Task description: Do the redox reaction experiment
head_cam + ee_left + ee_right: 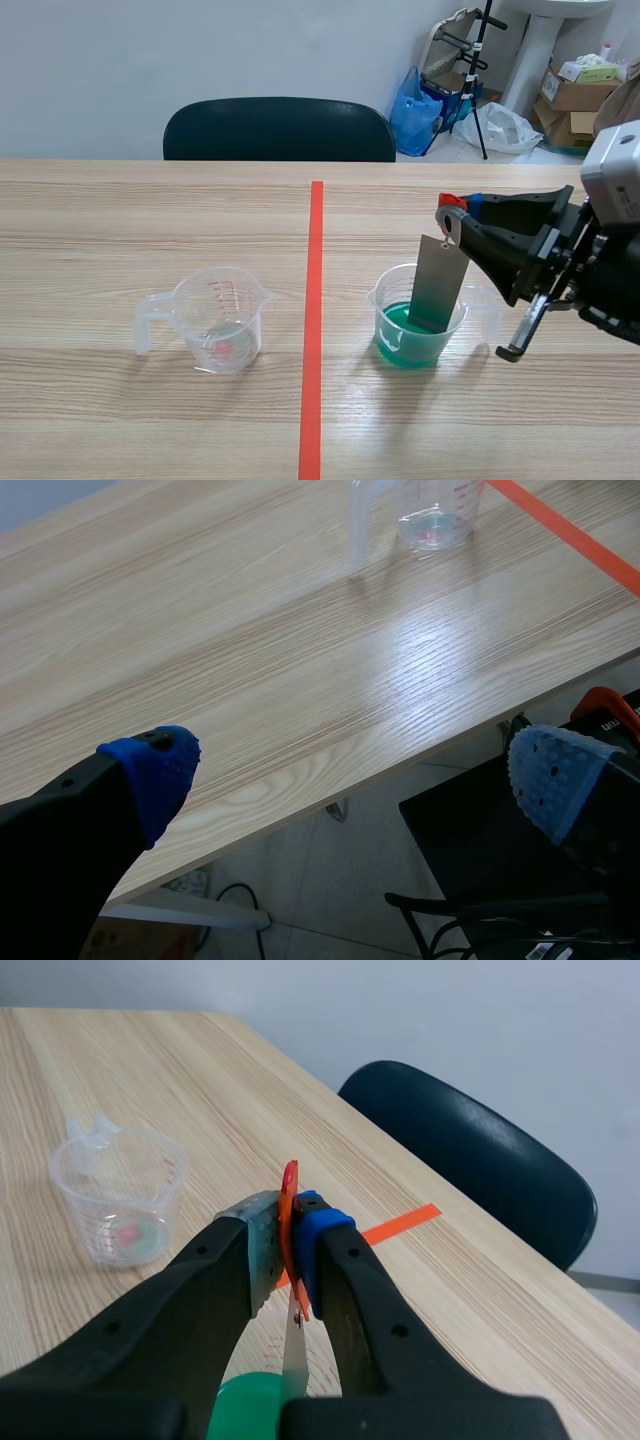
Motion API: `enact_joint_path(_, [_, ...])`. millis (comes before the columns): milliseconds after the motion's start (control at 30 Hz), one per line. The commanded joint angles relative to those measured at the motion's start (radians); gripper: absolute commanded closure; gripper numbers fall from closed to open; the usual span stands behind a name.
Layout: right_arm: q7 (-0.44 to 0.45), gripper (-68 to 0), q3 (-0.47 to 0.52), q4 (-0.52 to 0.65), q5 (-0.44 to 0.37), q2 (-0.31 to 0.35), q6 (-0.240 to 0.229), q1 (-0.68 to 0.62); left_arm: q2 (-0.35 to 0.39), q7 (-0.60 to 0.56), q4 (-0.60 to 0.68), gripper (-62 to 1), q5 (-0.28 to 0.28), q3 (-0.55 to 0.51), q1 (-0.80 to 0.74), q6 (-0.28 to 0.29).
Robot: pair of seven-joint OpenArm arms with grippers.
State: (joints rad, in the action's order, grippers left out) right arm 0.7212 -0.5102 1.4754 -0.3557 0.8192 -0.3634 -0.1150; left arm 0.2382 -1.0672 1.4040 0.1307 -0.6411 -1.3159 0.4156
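A grey metal strip [440, 285] stands tilted in a clear measuring cup of green liquid [415, 325], with its lower end dipped in. My right gripper [455, 215] is shut on the strip's top, where an orange-red tab [289, 1210] shows between the pads. In the right wrist view the strip [295, 1360] hangs edge-on under the gripper [290, 1230], above the green liquid [245, 1405]. A second clear measuring cup [220, 320], nearly empty, stands left of the tape line. My left gripper [340, 780] is open, low past the table's near edge, with that cup [440, 510] far ahead.
An orange-red tape line [314, 320] splits the wooden table [120, 220]. A dark chair [280, 130] stands behind the far edge. Bags and boxes [570, 90] lie on the floor at the back right. Under the left gripper are floor and a black chair seat [470, 840].
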Motion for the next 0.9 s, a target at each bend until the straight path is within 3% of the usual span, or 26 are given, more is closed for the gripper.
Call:
enact_joint_path(0, [0.015, -0.6, 0.006, 0.042, -0.019, 0.026, -0.002, 0.009, -0.002, -0.014, 0.009, -62.3, -0.014, 0.001, -0.001, -0.003])
enact_joint_path(167, [-0.027, -0.6, 0.008, 0.078, -0.106, 0.064, -0.031, 0.009, -0.002, -0.014, 0.009, -62.3, -0.014, 0.001, -0.001, -0.003])
enact_joint_path(333, [-0.072, -0.6, 0.027, 0.117, -0.154, 0.087, -0.031, -0.003, -0.002, -0.014, 0.009, -62.3, -0.014, 0.001, -0.001, -0.003])
enact_joint_path(733, [-0.185, -0.6, 0.246, 0.300, -0.163, 0.089, -0.031, -0.158, -0.002, -0.014, 0.009, -62.3, -0.013, 0.001, -0.001, -0.002])
enact_joint_path(867, [-0.240, -0.6, 0.308, 0.350, -0.197, 0.089, -0.051, -0.185, -0.002, -0.014, 0.009, -62.3, -0.014, 0.001, -0.001, -0.002])
